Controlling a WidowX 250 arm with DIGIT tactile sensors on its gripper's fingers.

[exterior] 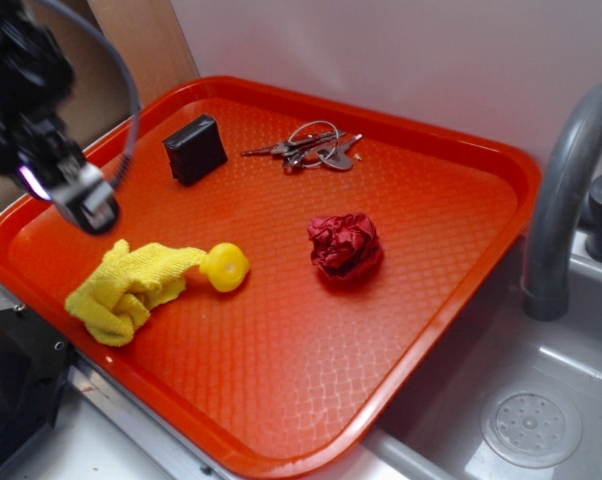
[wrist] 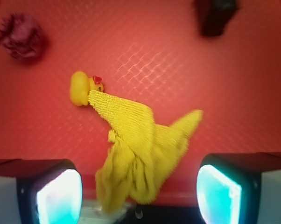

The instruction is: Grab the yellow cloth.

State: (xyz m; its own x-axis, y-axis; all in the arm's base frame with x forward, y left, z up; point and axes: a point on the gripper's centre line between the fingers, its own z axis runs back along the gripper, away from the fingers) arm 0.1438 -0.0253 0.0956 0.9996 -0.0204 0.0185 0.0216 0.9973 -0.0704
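Carrier: red tray (exterior: 461,200)
On it: yellow cloth (exterior: 126,287), yellow plastic piece (exterior: 225,267), dark red fabric ball (exterior: 345,246), black box (exterior: 195,149), probably keys (exterior: 316,148)

Black robot arm with pale-padded jaws

At upper left of the exterior view, the blurred black arm (exterior: 26,95) carries a grey cable (exterior: 131,90) looping over it; in the wrist view, black-framed fingers (wrist: 220,189) show glossy whitish-cyan pads.

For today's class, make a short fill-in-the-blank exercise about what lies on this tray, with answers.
1. The yellow cloth lies on a ____ tray.
2. One corner of the cloth touches a small yellow ____ toy.
3. The gripper is ____, one finger on each side of the cloth in the wrist view.
4. The keys lie beside a ____ box.

Answers: red; round; open; black
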